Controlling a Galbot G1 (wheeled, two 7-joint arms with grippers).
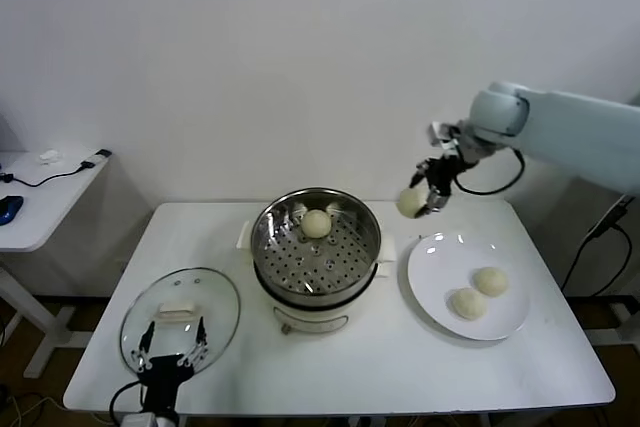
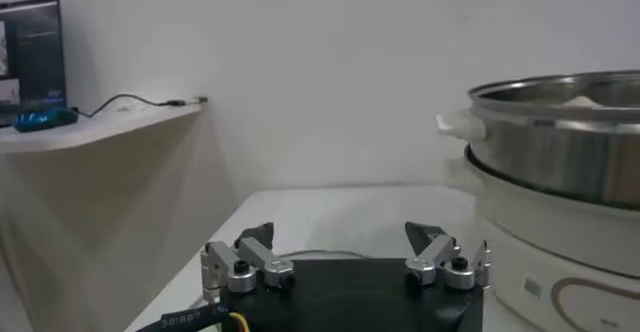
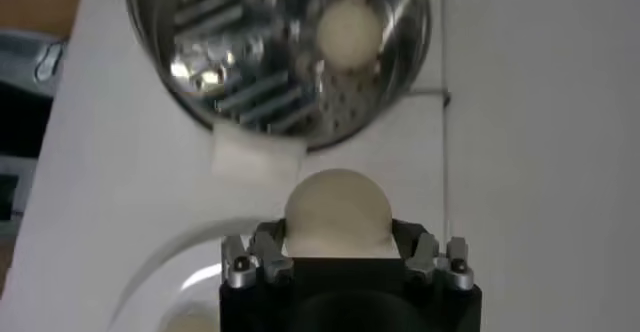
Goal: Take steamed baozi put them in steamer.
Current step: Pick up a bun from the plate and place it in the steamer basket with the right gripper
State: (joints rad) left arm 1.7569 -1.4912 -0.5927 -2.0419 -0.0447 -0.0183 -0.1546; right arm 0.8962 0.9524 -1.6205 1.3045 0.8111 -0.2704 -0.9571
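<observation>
The steamer [image 1: 316,247] stands mid-table, and one cream-white baozi [image 1: 316,223] lies on its perforated tray. Two more baozi [image 1: 468,302] [image 1: 491,281] lie on the white plate [image 1: 435,250] to its right. My right gripper [image 1: 418,202] is shut on a fourth baozi [image 1: 410,202] and holds it in the air between the steamer and the plate, near the table's back edge. In the right wrist view the held baozi [image 3: 337,214] sits between the jaws, with the steamer [image 3: 230,54] above it in the picture. My left gripper [image 1: 172,347] is open and empty, parked over the glass lid.
A round glass lid [image 1: 215,302] with a white handle lies at the table's front left. A side table [image 1: 40,197] with cables stands at the far left. The steamer's side [image 2: 560,164] fills the right part of the left wrist view.
</observation>
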